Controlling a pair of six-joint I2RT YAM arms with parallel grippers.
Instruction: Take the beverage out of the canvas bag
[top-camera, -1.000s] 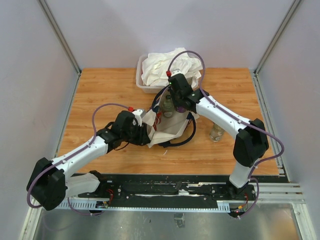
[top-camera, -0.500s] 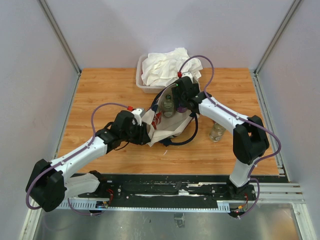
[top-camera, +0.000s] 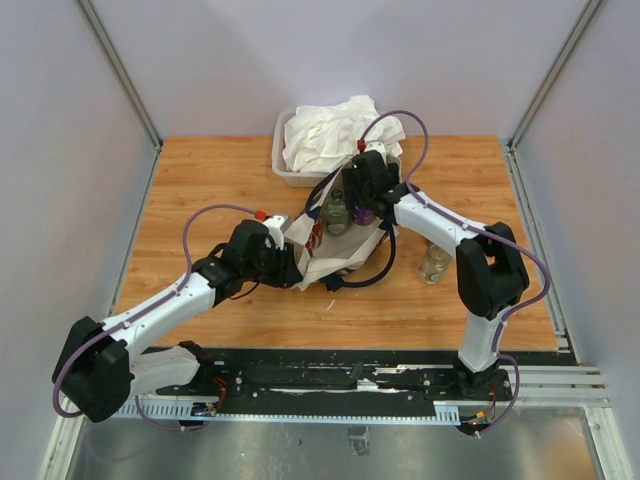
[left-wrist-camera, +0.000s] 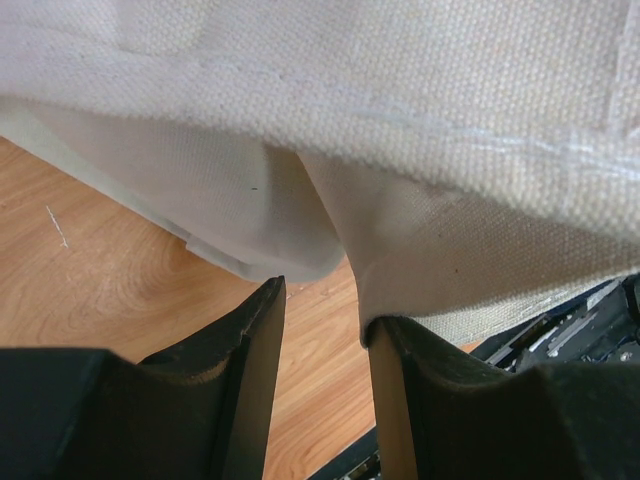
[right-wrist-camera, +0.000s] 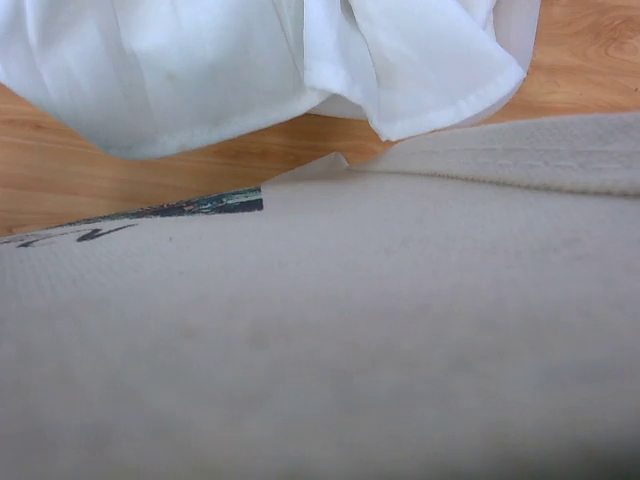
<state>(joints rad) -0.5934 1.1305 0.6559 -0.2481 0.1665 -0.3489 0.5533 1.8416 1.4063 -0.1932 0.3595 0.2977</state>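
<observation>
The canvas bag (top-camera: 338, 252) lies in the middle of the table, one navy handle (top-camera: 380, 268) looped to the right, the other along its back left side. A clear bottle of beverage (top-camera: 337, 210) stands upright at the bag's far end; whether it is inside the mouth I cannot tell. My right gripper (top-camera: 360, 198) hovers just right of the bottle, and its fingers are hidden. In the right wrist view the canvas bag (right-wrist-camera: 320, 330) fills the lower frame. My left gripper (top-camera: 295, 265) is at the bag's left edge. In the left wrist view this gripper (left-wrist-camera: 320, 300) stands apart over bare wood, with a canvas bag fold (left-wrist-camera: 450, 270) resting on its right fingertip.
A clear plastic tub (top-camera: 280, 165) heaped with white cloth (top-camera: 335, 135) stands at the back, right behind the bag. A second bottle (top-camera: 434, 263) stands on the wood to the right of the handles. Grey walls close in the table on three sides.
My right gripper has shifted right, from over the bottle to beside it, and the bottle stays standing. The left arm and the bag have barely moved.
</observation>
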